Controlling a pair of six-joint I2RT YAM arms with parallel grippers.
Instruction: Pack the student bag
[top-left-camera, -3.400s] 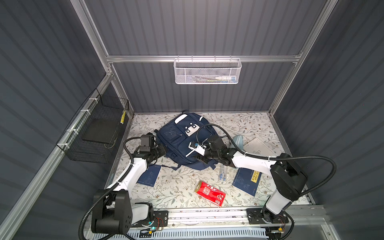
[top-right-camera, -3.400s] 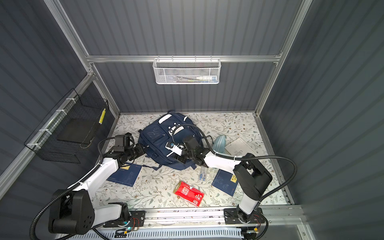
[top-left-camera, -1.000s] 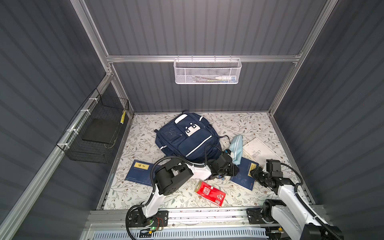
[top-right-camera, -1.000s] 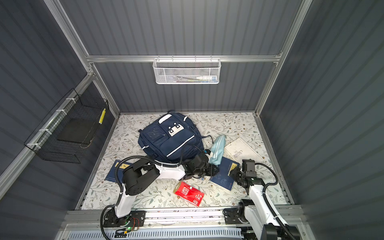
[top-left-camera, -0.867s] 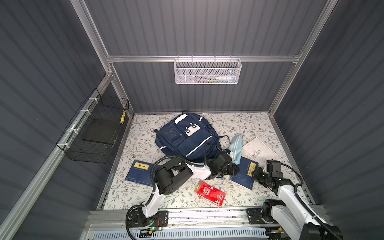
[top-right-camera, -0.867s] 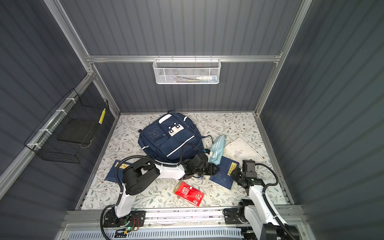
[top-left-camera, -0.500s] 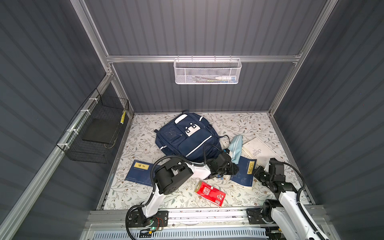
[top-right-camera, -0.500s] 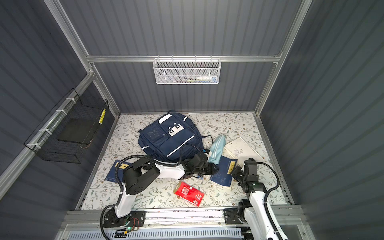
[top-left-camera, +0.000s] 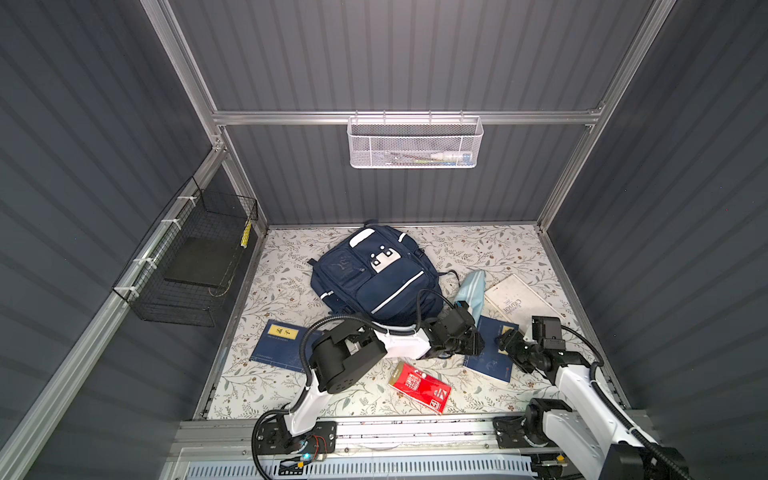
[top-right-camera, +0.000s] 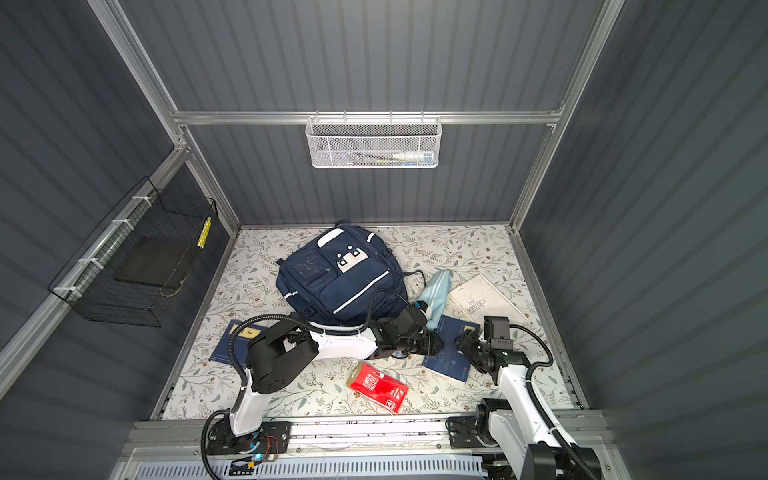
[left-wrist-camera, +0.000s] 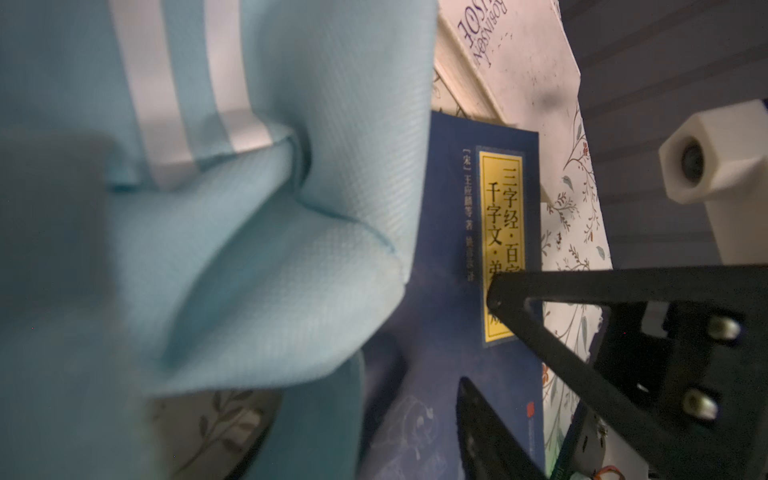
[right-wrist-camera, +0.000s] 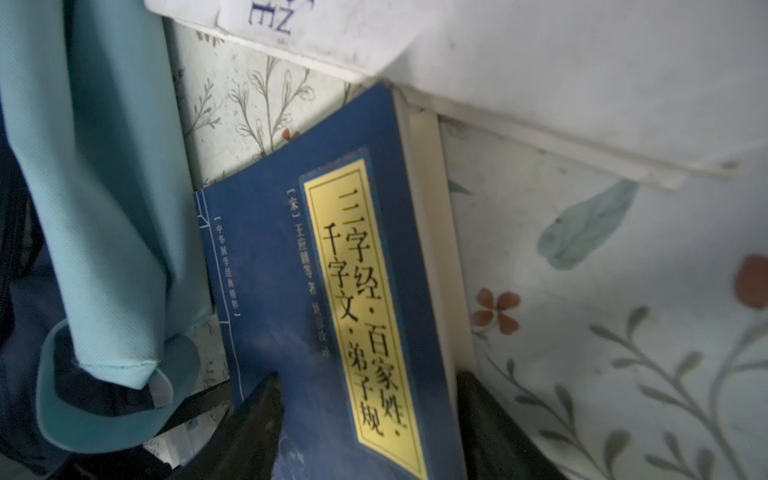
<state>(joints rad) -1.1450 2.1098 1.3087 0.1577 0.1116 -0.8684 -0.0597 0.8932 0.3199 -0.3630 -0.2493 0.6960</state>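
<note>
**Navy bag flat at back-middle, both arms at the blue book**

Bag (top-left-camera: 374, 282) lies front up on the table (top-left-camera: 282, 266), back-middle, white patch showing. Left arm (top-left-camera: 399, 345) reaches across just in front of the bag's near edge to the blue book (top-left-camera: 490, 359) on the right side. Pale pouch (top-left-camera: 473, 289) hangs right in front of its wrist camera. Only one of the left fingers (left-wrist-camera: 486, 428) shows clearly, so I can't tell whether they are released or clenched. Right arm (top-left-camera: 573, 382) faces it from the other side of the same book. Right fingers (right-wrist-camera: 257, 419) are released and spread, with the book's near end between them; contact unclear. White book (top-left-camera: 519, 297) lies just behind and meets the blue book's far corner. Red packet (top-left-camera: 419, 386) sits near the front edge, apart from both arms.
</note>
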